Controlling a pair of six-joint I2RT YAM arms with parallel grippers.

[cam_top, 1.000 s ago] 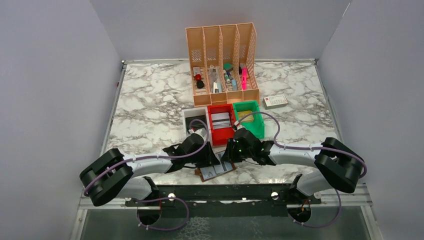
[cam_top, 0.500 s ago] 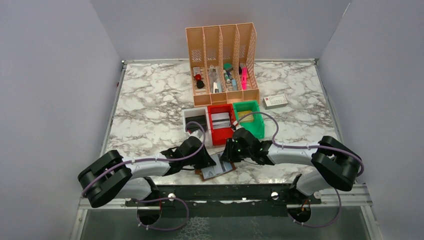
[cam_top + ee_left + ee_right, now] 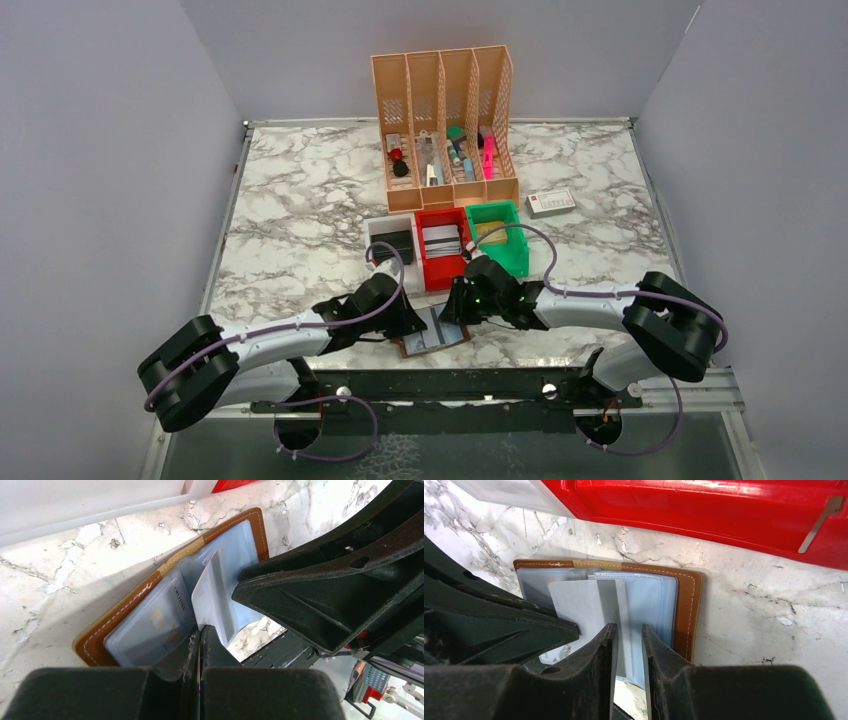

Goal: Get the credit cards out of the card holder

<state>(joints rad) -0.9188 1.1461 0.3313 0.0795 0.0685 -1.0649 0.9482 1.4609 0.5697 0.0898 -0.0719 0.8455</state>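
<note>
The brown card holder (image 3: 432, 338) lies open at the table's near edge, its grey plastic sleeves facing up. One pale card with a grey stripe (image 3: 589, 605) sticks part way out of the sleeves, and it also shows in the left wrist view (image 3: 212, 597). A second card with a gold chip (image 3: 155, 625) stays inside the left sleeve. My left gripper (image 3: 200, 635) is shut, its tips at the holder's near edge beside the loose card. I cannot tell whether a thin sleeve is pinched. My right gripper (image 3: 629, 630) stands narrowly open over that card, gripping nothing.
Just behind the holder stand a white bin (image 3: 390, 245), a red bin (image 3: 441, 262) with cards in it, and a green bin (image 3: 497, 238). Farther back there is an orange desk organizer (image 3: 445, 125). A white box with a red end (image 3: 551, 203) lies to its right.
My left gripper has closed from part open to shut and its arm has shifted to the left. The right gripper has barely moved.
</note>
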